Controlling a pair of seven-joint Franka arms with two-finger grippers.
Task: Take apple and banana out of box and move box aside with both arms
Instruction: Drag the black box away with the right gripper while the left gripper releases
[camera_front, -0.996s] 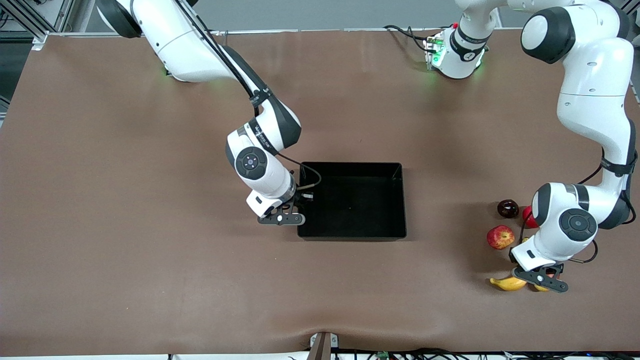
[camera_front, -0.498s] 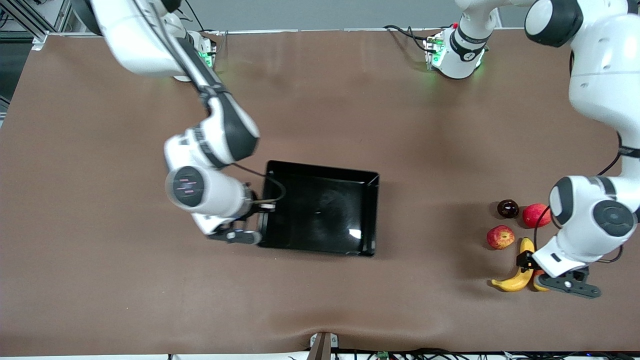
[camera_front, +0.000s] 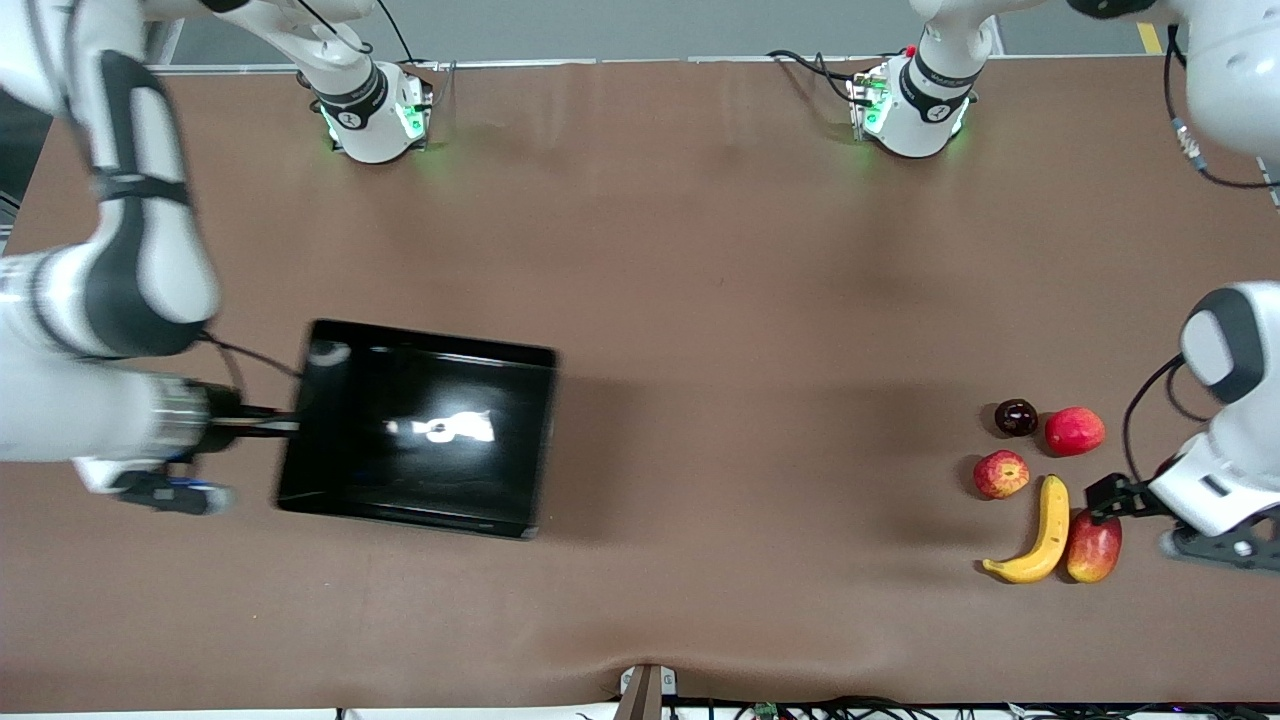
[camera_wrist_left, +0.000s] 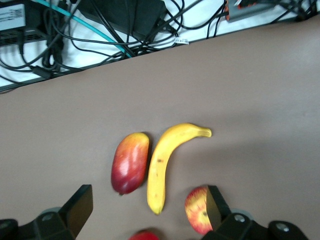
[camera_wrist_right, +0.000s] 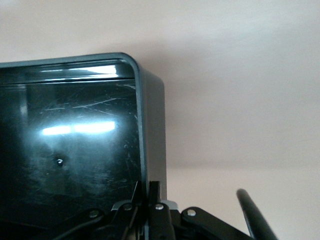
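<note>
My right gripper (camera_front: 282, 425) is shut on the side wall of the black box (camera_front: 547, 430) and holds it tilted above the table, toward the right arm's end. In the right wrist view the right gripper (camera_wrist_right: 152, 192) pinches that wall of the box (camera_wrist_right: 152, 125). My left gripper (camera_front: 1108, 495) is open and empty above the fruits. The yellow banana (camera_front: 1035, 535) lies beside the mango (camera_front: 1093, 546). The streaked apple (camera_front: 1001, 473) lies farther from the camera. In the left wrist view the left gripper (camera_wrist_left: 147, 207) is open over the banana (camera_wrist_left: 165, 165) and the streaked apple (camera_wrist_left: 199, 210).
A plain red apple (camera_front: 1074, 430) and a dark round fruit (camera_front: 1016, 417) lie beside the streaked apple. The mango (camera_wrist_left: 130, 162) touches the banana. The table's front edge with cables (camera_wrist_left: 100, 30) runs close to the fruits.
The right arm has carried the box from the table's middle toward the right arm's end. The left gripper has risen and drawn away from the banana, uncovering the mango.
</note>
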